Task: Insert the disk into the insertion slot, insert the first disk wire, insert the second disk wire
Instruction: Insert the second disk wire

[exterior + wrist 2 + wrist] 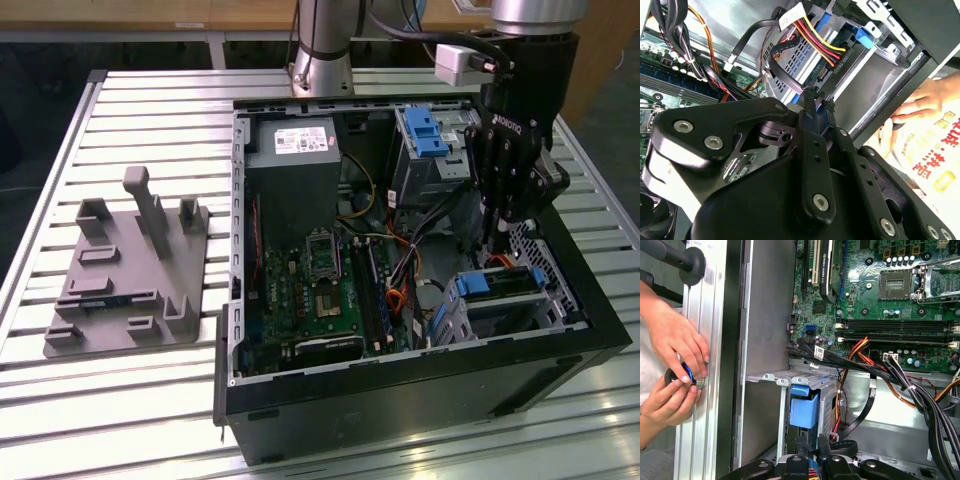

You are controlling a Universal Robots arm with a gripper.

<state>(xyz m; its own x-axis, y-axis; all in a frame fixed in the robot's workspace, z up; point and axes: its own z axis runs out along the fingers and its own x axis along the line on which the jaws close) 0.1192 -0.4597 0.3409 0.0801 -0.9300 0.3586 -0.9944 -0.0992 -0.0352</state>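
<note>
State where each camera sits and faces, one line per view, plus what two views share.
Exterior view: off the arm, looking down into the open computer case; arm and gripper show.
Second wrist view: at the wrist, looking past the gripper at the drive cage; a person's hand.
First wrist view: at the wrist, facing the motherboard; gripper and a person's hands show.
Shared: both wrist views show the gripper and blue carrier.
</note>
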